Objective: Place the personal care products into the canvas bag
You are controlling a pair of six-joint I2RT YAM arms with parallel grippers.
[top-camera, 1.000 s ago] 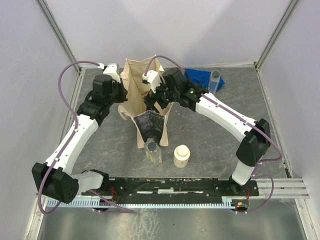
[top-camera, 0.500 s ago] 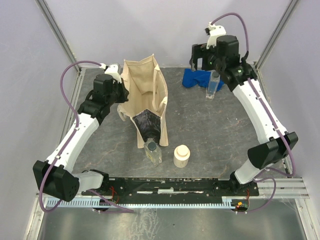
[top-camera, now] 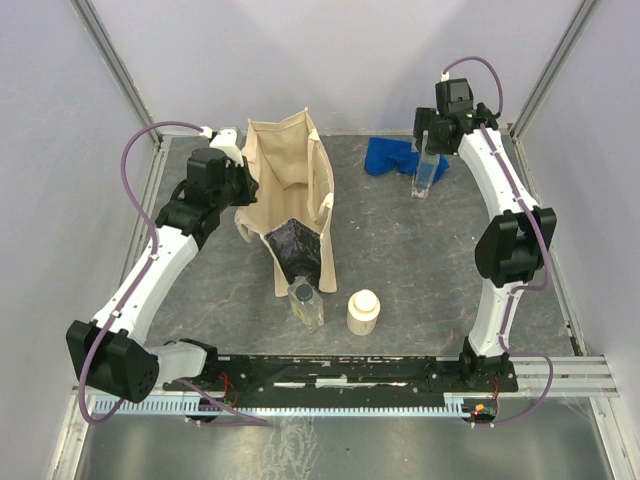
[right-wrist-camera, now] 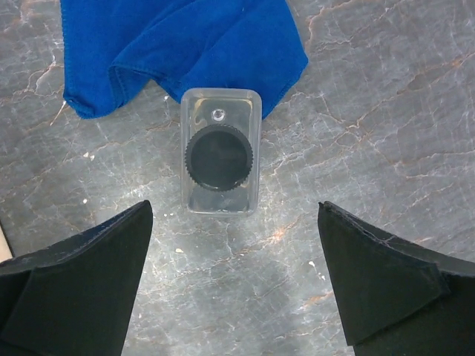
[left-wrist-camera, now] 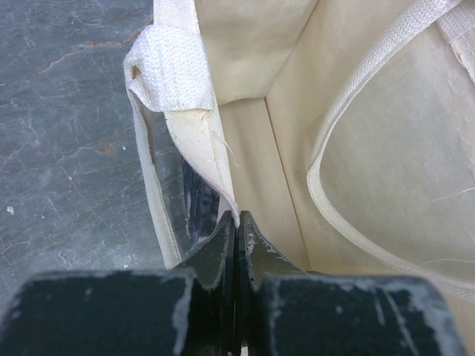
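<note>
On the grey table (top-camera: 420,260), near the middle, the bag (top-camera: 290,190) stands up tall with its mouth open. Its black patch (top-camera: 297,250) faces the arms, and any words on it are too small and dark to read. Seen from the left wrist, the inside of the bag shows pale cloth and a white strap (left-wrist-camera: 412,30) lying against one wall. The left gripper (left-wrist-camera: 236,226) pinches the rim on the left side of the bag, its jaws pressed tight with the cloth between them. At the far right of the table, the far bottle (right-wrist-camera: 220,159) stands upright just beside the blue cloth (right-wrist-camera: 185,44). It is clear, with a flat, boxy shape and a round black cap (right-wrist-camera: 219,157) with ridges, and what is inside it cannot be told. The right gripper (right-wrist-camera: 234,211) hangs right above this bottle with its fingers spread wide, not touching it. Just in front of the bag stands the near bottle (top-camera: 306,303), clear with a dark grey cap. The cream bottle (top-camera: 362,313) sits close by on its right, a squat one with a round cap. Any writing on the three bottles is too small to read.
</note>
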